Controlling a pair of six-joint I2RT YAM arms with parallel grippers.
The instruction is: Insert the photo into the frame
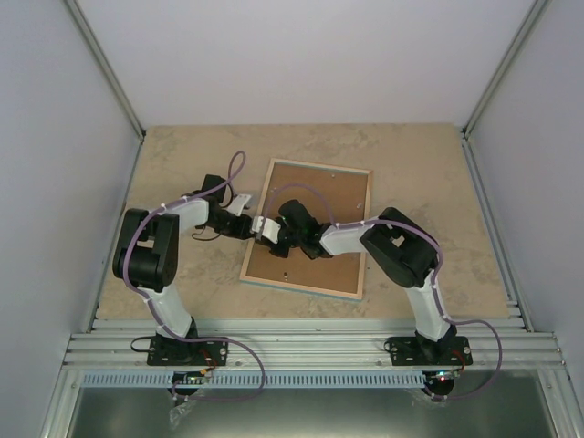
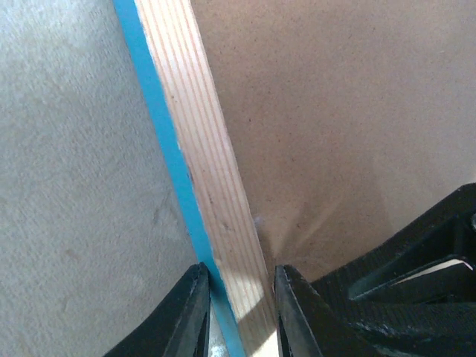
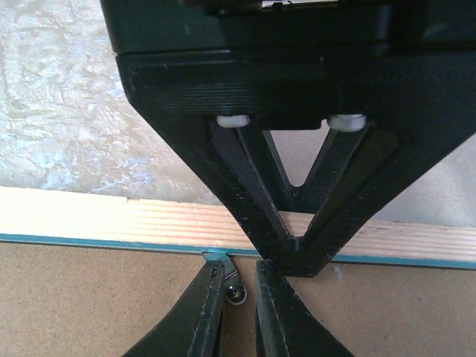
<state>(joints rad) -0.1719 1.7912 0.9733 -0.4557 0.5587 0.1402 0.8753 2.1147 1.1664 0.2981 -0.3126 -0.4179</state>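
**A:** Start at the jaws. What is the left gripper [image 2: 239,316] doing?

**B:** Its fingers sit on either side of the frame [image 2: 197,141]. One is against the turquoise outer edge and the other against the inner side of the wood rail. I read that as clamped on the rail.

**A:** And the right gripper [image 3: 236,316]?

**B:** Its jaws are nearly together around a small metal tab [image 3: 235,293] on the backing board [image 3: 111,297]. That is just inside the same rail, close beside the left arm's fingers. Whether they actually pinch the tab, I cannot tell.

**A:** How does the frame lie?

**B:** Flat on the table [image 1: 438,201], wood back upward, between the two arms and turned slightly askew.

**A:** What is inside it?

**B:** The brown board fills the opening right up to the rails. Nothing lies on top of it except the grippers.

**A:** And the photo?

**B:** It shows in no view. It may be under the board or out of sight elsewhere, and I cannot say which.

**A:** So how far along is the task?

**B:** I can only judge. If the print is already beneath the board, only fastening the tabs is left. If it is not, the tabs must be turned, the board lifted out, the print laid in and the back closed again.
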